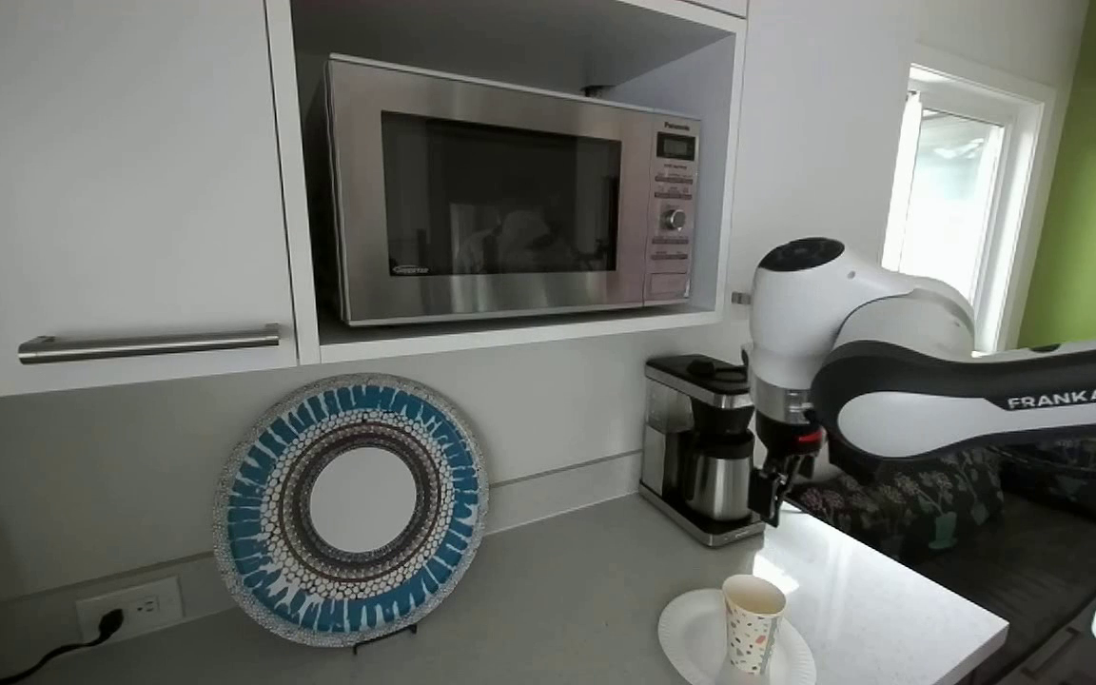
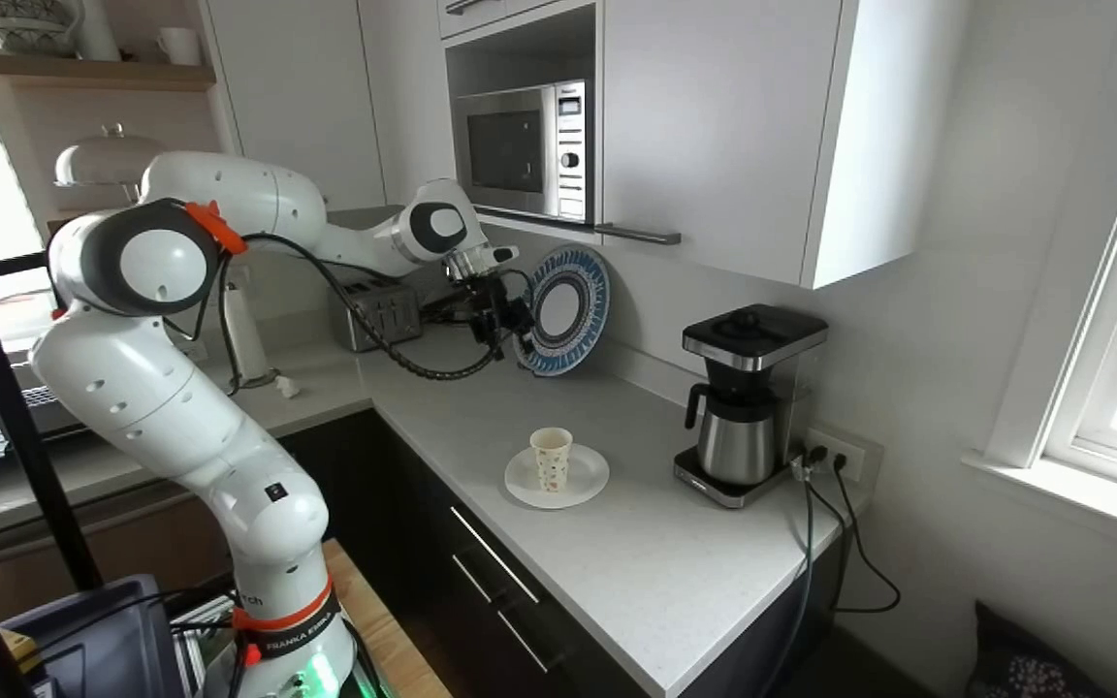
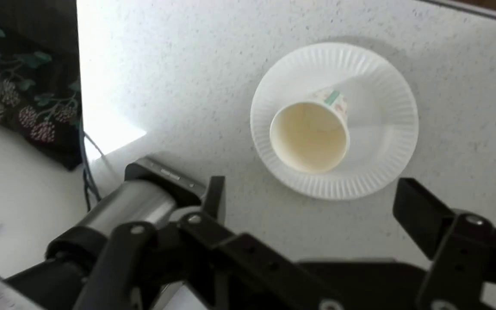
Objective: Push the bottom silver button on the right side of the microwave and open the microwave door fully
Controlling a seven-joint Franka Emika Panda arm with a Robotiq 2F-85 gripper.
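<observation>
on the microwave [image 1: 510, 200], bottom button [image 1: 669, 285], faint

The silver microwave [image 1: 517, 195] stands in a cabinet niche [image 1: 510, 38], dark-windowed door [image 1: 486, 295] closed, bottom button [image 1: 669, 286] at lower right.

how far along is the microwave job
Done: nothing visible; the microwave door is shut in both exterior views. In hand: nothing; the gripper hangs open and empty above the counter, away from the bottom button. Left: pressing that button, then opening the door fully.
</observation>
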